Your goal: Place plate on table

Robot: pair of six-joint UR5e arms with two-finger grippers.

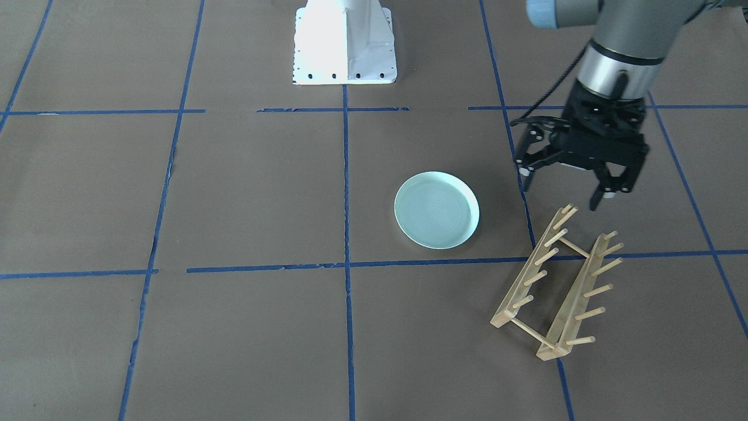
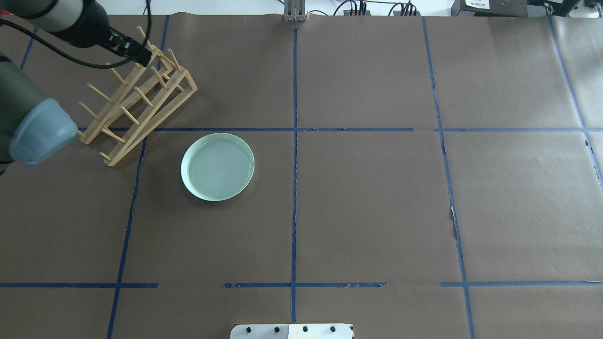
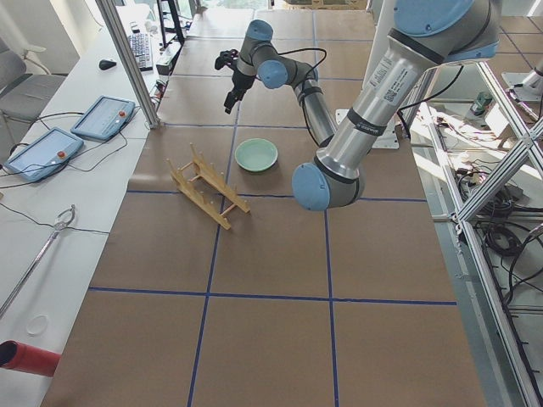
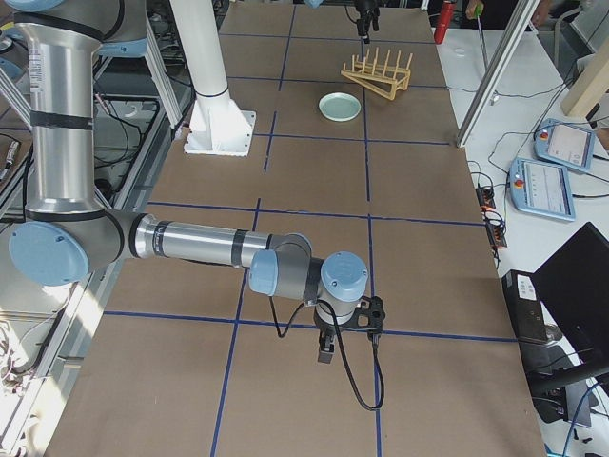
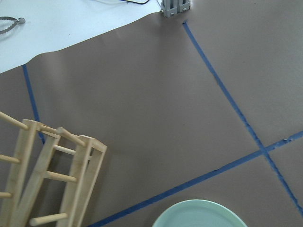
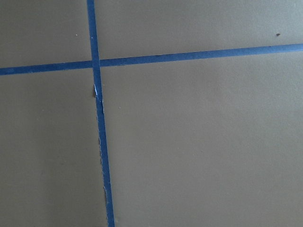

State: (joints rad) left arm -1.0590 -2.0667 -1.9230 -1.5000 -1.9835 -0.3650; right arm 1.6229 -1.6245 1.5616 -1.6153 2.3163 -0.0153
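Observation:
The pale mint-green plate (image 1: 436, 209) lies flat on the brown paper table (image 1: 234, 193), rim up, with nothing on it. It also shows in the overhead view (image 2: 217, 166) and at the bottom edge of the left wrist view (image 5: 199, 215). My left gripper (image 1: 561, 187) is open and empty. It hangs above the table to the plate's side, over the robot-side end of the wooden rack, clear of the plate. My right gripper (image 4: 324, 347) shows only in the exterior right view, low over the table and far from the plate. It is open.
A light wooden peg dish rack (image 1: 555, 286) stands empty beside the plate, also in the overhead view (image 2: 136, 96). The white robot base (image 1: 345, 44) stands at the table's robot side. A side desk with tablets (image 3: 102, 117) runs along the far table edge.

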